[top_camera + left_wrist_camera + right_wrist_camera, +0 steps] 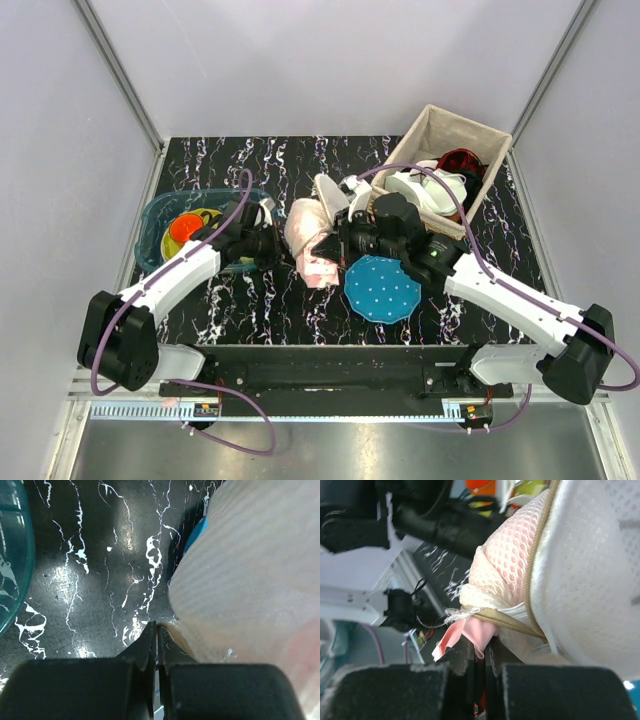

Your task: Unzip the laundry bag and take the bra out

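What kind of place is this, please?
Probably a robot test cell set up for laundry: plain grey walls, a black marbled table, a laundry bag, a woven basket of clothes.

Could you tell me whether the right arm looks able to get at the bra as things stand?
Probably yes: the right gripper looks shut on pink bra fabric poking from the laundry bag seam, nothing between.
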You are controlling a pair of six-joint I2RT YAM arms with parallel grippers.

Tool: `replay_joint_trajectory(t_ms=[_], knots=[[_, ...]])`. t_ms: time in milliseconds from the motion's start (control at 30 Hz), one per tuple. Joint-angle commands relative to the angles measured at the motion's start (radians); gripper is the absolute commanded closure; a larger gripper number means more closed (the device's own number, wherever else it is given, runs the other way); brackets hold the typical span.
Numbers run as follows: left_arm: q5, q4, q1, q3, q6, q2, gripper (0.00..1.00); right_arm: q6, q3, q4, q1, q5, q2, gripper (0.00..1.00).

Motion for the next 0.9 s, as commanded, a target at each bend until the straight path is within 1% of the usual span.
replay_joint_trajectory(t_ms=[0, 33, 67, 133, 233, 333, 467, 567, 633, 767, 867], knots=[[-0.058, 0.034, 0.013, 0.036, -0.021, 0.006, 1.00, -0.063, 0.069, -0.027, 0.009, -0.249, 0.010, 1.00], [-0.058, 0.034, 0.017, 0.037, -0.023, 0.003, 1.00, -0.070, 0.075, -0.050, 0.009, -0.305, 0.030, 1.00], [-0.055, 0.034, 0.019, 0.037, -0.023, 0.003, 1.00, -0.079, 0.072, -0.083, 0.007, -0.326, 0.039, 1.00], [-0.047, 0.031, 0.026, 0.046, -0.018, 0.006, 1.00, -0.085, 0.039, -0.087, 0.009, -0.359, 0.046, 1.00], [0.000, 0.020, 0.037, 0.072, -0.011, 0.017, 1.00, -0.088, -0.032, -0.105, 0.009, -0.378, 0.050, 1.00], [-0.012, -0.004, 0.045, 0.108, 0.003, 0.013, 1.00, -0.125, -0.050, -0.163, 0.009, -0.430, 0.076, 1.00], [-0.012, -0.012, 0.062, 0.138, 0.005, 0.002, 1.00, -0.209, -0.008, -0.324, 0.009, -0.468, 0.084, 1.00], [-0.015, -0.023, 0.075, 0.160, 0.005, -0.001, 1.00, -0.289, 0.032, -0.439, 0.009, -0.452, 0.069, 1.00], [-0.012, -0.024, 0.080, 0.169, 0.006, -0.004, 1.00, -0.301, 0.052, -0.491, 0.009, -0.426, 0.046, 1.00], [-0.007, -0.027, 0.082, 0.157, 0.009, -0.012, 1.00, -0.306, 0.075, -0.483, 0.007, -0.375, -0.022, 1.00], [-0.006, -0.026, 0.082, 0.131, 0.008, -0.032, 1.00, -0.234, 0.108, -0.440, 0.006, -0.084, -0.086, 1.00]])
